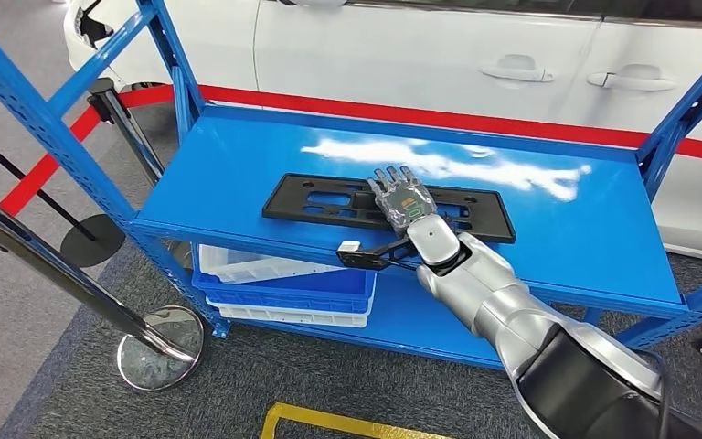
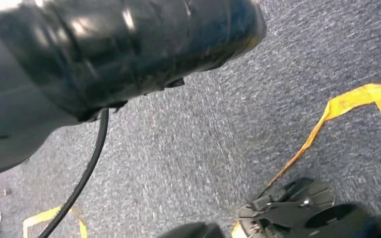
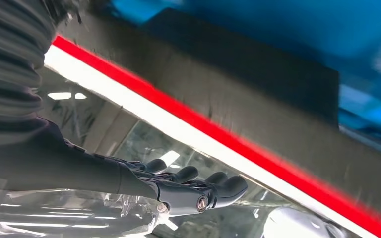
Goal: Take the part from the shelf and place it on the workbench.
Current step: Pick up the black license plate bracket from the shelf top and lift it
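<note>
1. Head view: the right hand (image 1: 403,197) lies over the middle of the part (image 1: 329,201), one long black slotted plate lying flat on the blue shelf (image 1: 238,155) top. The hand covers a stretch of the plate, and whether its fingers grip the plate or merely rest on it I cannot tell.
2. Below the top deck sit three stacked bins (image 1: 279,293), white and blue, half hidden by the shelf edge. Two chrome posts (image 1: 64,274) stand to the side, carrying a red belt. A white car (image 1: 402,55) stands behind, cut off at the top.
3. Left wrist view: grey carpet (image 2: 218,129), two pieces of yellow floor tape (image 2: 347,106), one black cable (image 2: 87,173).
4. Right wrist view: blurred. The dark fingers (image 3: 193,186) are stretched out side by side, slightly bent; the black plate and blue shelf smear past beside them, so contact is hard to judge.
</note>
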